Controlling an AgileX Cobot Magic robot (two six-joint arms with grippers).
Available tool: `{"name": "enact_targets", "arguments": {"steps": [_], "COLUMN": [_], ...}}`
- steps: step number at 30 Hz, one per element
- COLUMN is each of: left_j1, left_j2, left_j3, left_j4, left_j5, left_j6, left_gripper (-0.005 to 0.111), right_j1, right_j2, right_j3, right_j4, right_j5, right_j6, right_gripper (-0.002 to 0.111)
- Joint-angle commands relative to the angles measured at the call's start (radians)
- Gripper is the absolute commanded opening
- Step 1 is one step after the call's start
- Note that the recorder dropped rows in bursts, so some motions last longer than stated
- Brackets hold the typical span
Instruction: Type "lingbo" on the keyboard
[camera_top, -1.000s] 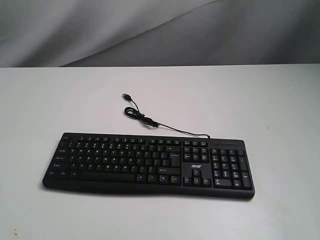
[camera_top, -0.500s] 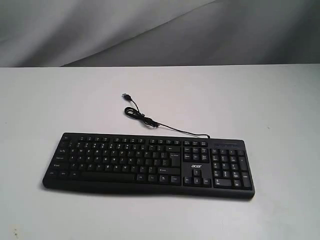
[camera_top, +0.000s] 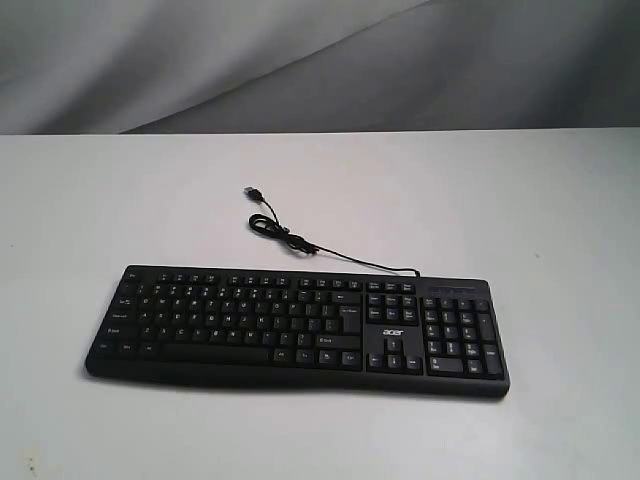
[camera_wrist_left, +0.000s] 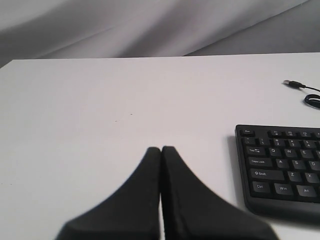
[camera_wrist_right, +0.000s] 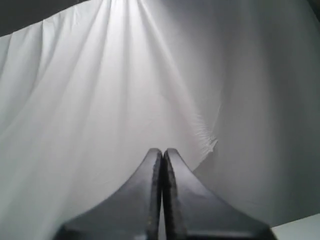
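Left gripper (camera_wrist_left: 161, 152) has its 2 black fingers pressed together on nothing, above the white table (camera_wrist_left: 75, 100) just beside the Esc-Ctrl end of the keyboard (camera_wrist_left: 280, 170). Right gripper (camera_wrist_right: 162, 152), likewise closed and empty, faces the grey cloth backdrop (camera_wrist_right: 100, 90). The keyboard lies flat on the table; its thin cable (camera_top: 340, 258) loops behind it, ending in a USB plug (camera_top: 252, 191).

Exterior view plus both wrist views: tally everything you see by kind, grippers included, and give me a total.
keyboard: 1
USB cable: 1
table: 1
backdrop cloth: 1
grippers: 2, the left gripper and the right gripper, both shut
Total: 6
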Motion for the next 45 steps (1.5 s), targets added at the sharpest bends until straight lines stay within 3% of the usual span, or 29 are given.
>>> {"name": "enact_targets", "arguments": {"steps": [1, 7, 10, 15, 18, 22, 28, 32, 35, 41, 43, 45], "left_j1": [0.002, 0.002, 0.002, 0.002, 0.002, 0.002, 0.002, 0.002, 0.002, 0.002, 0.002, 0.002], "left_j2": [0.005, 0.005, 0.005, 0.005, 0.005, 0.005, 0.005, 0.005, 0.005, 0.005, 0.005, 0.005], "left_j3": [0.005, 0.005, 0.005, 0.005, 0.005, 0.005, 0.005, 0.005, 0.005, 0.005, 0.005, 0.005], "left_j4": [-0.004, -0.004, -0.004, -0.004, -0.004, -0.004, -0.004, -0.004, -0.004, -0.004, -0.004, -0.004], "left_j5": [-0.006, -0.006, -0.006, -0.006, -0.006, -0.006, -0.006, -0.006, -0.006, -0.006, -0.006, -0.006], "left_j6": [-0.002, -0.002, -0.002, -0.002, -0.002, -0.002, -0.002, -0.002, -0.002, -0.002, -0.002, -0.002], "left_gripper": [0.001, 0.001, 0.001, 0.001, 0.001, 0.001, 0.001, 0.001, 0.001, 0.001, 0.001, 0.001], "right_j1": [-0.008, -0.003, 0.039, 0.212, 0.341, 0.452, 0.53, 0.541, 0.541, 0.541, 0.541, 0.541], "right_j2": [0.077, 0.474, 0.717, 1.103, 1.274, 1.439, 1.563, 1.601, 1.61, 1.61, 1.61, 1.61], "right_j3": [-0.085, -0.293, -0.436, -0.703, -0.804, -0.868, -0.892, -0.932, -1.038, -1.229, -1.277, -1.312], "right_j4": [-0.155, -0.415, -0.663, -1.112, -1.267, -1.33, -1.36, -1.362, -1.346, -1.28, -1.234, -1.073], "right_j5": [0.074, 0.079, 0.079, 0.175, 0.27, 0.259, 0.198, 0.224, 0.339, 0.403, 0.465, 0.491], "right_j6": [0.103, 0.317, 0.461, 0.728, 0.801, 0.801, 0.807, 0.823, 0.846, 0.846, 0.792, 0.645], "right_gripper": [0.0, 0.0, 0.0, 0.0, 0.0, 0.0, 0.0, 0.0, 0.0, 0.0, 0.0, 0.0]}}
